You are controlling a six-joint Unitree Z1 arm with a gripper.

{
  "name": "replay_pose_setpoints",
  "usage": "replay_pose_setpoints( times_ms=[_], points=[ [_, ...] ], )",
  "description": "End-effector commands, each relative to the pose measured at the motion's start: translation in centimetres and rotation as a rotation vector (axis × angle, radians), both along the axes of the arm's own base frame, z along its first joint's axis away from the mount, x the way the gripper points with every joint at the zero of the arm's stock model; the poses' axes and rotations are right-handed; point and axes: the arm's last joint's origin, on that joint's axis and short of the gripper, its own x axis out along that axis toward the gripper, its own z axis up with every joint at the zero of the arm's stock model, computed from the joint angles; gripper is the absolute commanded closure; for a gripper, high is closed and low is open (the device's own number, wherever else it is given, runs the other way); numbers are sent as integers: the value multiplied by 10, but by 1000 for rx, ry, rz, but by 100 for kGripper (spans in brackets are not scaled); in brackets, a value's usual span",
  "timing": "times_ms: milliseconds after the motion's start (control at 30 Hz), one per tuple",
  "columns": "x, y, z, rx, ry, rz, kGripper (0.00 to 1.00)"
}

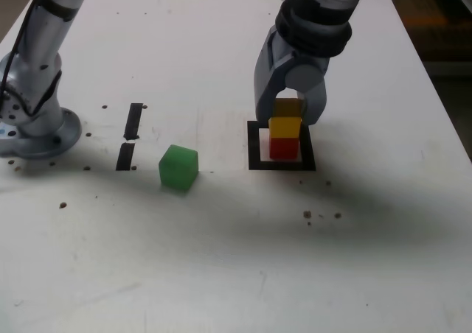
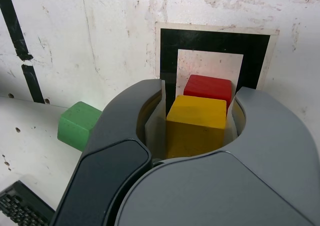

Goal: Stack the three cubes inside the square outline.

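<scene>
The yellow cube (image 1: 285, 127) is a plain, matte block with crisp edges, sitting on top of the red cube (image 1: 283, 149), which stands inside the square outline (image 1: 257, 146), a thick black border around a pale centre on the white table (image 1: 221, 259). The two stacked blocks sit roughly square with the outline's sides, the stack's long axis upright. The hand (image 2: 196, 117) brackets the yellow cube, a jaw against each side, pinching it. The green cube (image 1: 178, 166) lies apart on the table toward the exterior view's left, slightly turned, near two short black strips (image 1: 130, 135).
</scene>
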Motion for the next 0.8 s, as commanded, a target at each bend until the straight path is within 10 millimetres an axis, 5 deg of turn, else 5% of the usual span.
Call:
replay_pose_setpoints(
  times_ms=[0,333,567,767],
  points=[
    [1,0,-2,2,4,0,49],
    [1,0,2,1,-5,4,5],
    [-15,2,26,20,-34,-4,0],
    [-57,-3,61,11,-68,-132,0]
  ],
)
